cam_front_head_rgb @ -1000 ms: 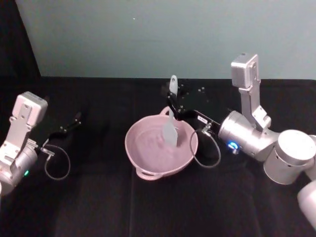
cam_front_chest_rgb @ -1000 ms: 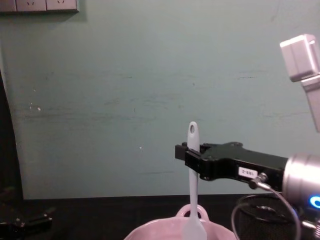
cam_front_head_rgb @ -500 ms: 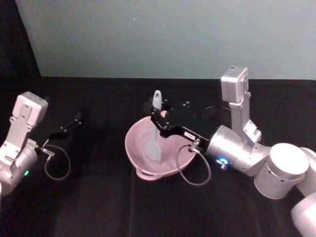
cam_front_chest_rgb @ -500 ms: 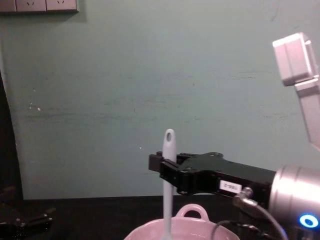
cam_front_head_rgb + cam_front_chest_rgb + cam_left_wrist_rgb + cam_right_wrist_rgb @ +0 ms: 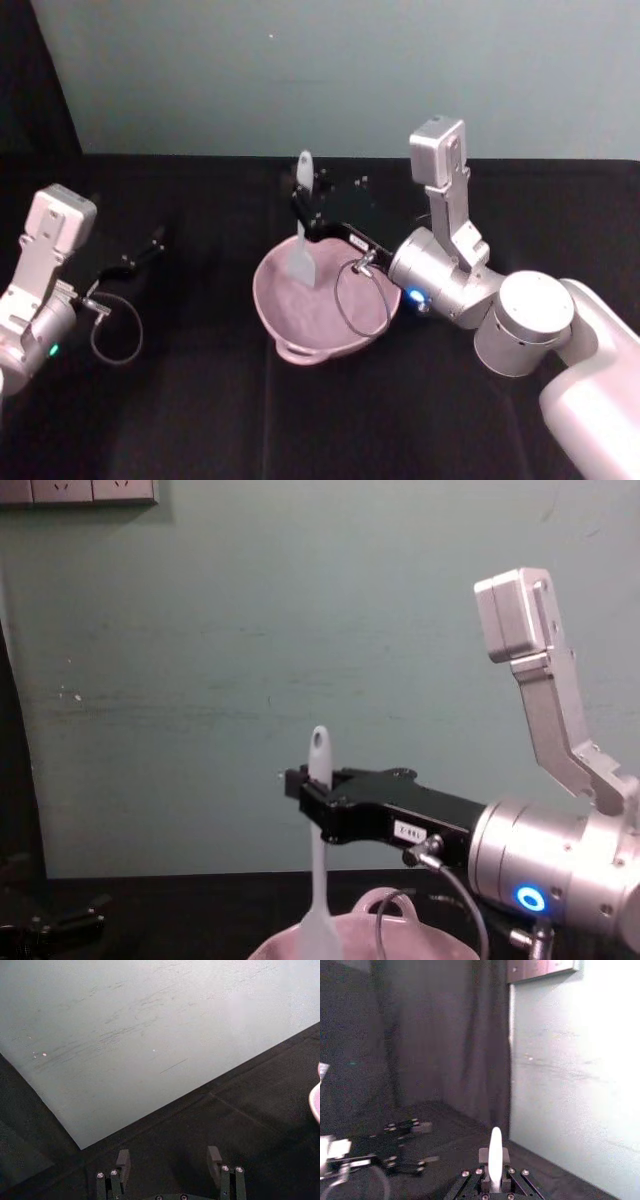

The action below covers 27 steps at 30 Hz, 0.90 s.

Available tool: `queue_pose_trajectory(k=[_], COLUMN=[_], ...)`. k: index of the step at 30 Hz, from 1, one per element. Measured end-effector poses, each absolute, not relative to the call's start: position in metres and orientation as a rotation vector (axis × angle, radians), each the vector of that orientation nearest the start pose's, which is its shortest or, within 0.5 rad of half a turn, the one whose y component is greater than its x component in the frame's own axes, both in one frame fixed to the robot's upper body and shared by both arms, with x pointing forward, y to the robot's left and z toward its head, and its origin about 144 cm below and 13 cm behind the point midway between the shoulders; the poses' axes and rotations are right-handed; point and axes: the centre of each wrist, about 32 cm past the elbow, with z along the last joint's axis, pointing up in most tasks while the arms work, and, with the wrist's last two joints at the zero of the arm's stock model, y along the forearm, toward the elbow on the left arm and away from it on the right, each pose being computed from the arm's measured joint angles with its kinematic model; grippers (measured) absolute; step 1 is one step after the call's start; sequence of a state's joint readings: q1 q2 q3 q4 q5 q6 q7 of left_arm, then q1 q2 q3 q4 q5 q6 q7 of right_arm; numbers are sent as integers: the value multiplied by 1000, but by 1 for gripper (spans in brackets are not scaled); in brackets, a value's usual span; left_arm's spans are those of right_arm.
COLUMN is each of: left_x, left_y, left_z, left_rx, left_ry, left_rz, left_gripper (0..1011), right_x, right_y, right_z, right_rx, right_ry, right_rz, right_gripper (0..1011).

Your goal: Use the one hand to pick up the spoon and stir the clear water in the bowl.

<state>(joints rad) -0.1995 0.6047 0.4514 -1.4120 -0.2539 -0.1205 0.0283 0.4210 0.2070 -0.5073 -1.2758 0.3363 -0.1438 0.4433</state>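
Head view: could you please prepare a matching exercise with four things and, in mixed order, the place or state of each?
Things:
1. spoon
2. bowl
3. left gripper
4. right gripper

Places or states:
A. open, far to the left, holding nothing
B. shut on a white handle
C. pale pink, wide, in the middle
D. upright, paddle head pointing down at the bowl

Pairs: 1-D, 2-C, 3-A, 4-B.

Robot lab; black-draped table, bare teal wall

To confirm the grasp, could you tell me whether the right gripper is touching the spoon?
Touching: the chest view shows the right gripper clamped on the spoon handle below its hole.
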Motion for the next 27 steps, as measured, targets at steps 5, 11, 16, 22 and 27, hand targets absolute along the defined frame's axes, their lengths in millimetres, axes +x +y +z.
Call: queue_pose_trajectory(k=[5, 11, 16, 22, 27], left_x=[489, 489, 489, 489, 489], left_y=[310, 310, 310, 310, 310], left_z=[1140, 1140, 1140, 1140, 1140], left_rx=[304, 304, 304, 304, 304], left_ry=[-285, -285, -285, -285, -285], left_rz=[1248, 1248, 1248, 1248, 1248], left_gripper=[1011, 1011, 1011, 1011, 1011], right_x=[556, 557, 548, 529, 514], right_y=[-163, -178, -193, -206, -207], right_z=[1178, 1184, 1190, 1192, 1193], right_rx=[66, 47, 16, 8, 5], right_ry=[-147, -162, -163, -149, -116], right_rz=[-766, -805, -795, -759, -725], right_gripper=[117, 116, 117, 117, 116])
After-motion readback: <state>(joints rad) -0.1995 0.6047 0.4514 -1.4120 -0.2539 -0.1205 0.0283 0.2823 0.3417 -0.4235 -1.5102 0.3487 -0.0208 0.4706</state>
